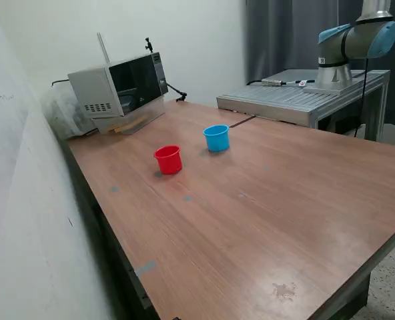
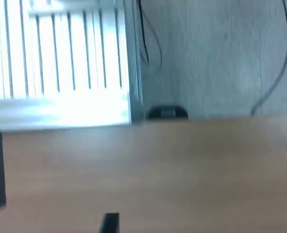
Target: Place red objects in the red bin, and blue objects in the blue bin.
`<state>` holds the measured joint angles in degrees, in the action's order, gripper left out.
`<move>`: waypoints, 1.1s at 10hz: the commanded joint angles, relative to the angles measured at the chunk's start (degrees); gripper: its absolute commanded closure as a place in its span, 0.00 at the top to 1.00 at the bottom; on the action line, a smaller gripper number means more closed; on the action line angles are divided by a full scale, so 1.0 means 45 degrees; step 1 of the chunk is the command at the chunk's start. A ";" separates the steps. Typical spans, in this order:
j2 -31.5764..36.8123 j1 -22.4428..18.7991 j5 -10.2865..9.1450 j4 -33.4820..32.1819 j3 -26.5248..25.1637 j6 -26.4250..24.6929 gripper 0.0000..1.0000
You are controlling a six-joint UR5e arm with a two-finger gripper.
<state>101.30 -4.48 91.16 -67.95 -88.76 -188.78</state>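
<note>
The red cup [image 1: 168,159] and blue cup [image 1: 216,138] stand upright near each other on the desk [image 1: 271,200], in front of a microwave [image 1: 121,85]. The fingers [image 2: 109,223] are open, and no cubes are visible.

You have a reddish-brown wood-grain desk [image 1: 264,200] with a few grey-blue smudges and one dark stain near its front edge. On it, the red cup [image 1: 169,159] is a solid bright red; just beside it, the blue cup [image 1: 216,137] is a plain light blue. Behind the red cup, the microwave [image 1: 119,86] is silver-grey with a glossy black door. The arm [image 1: 357,40] is light grey with pale-blue joint caps, set on a ribbed grey metal platform [image 1: 297,100]. Dark grey curtains [image 1: 284,33] hang behind; the wall [image 1: 197,33] is off-white.
</note>
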 commanded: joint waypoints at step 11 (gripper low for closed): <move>0.0068 0.0351 0.0016 0.1544 -0.0119 0.0075 1.00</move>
<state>101.60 -2.89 91.23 -61.00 -89.29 -188.44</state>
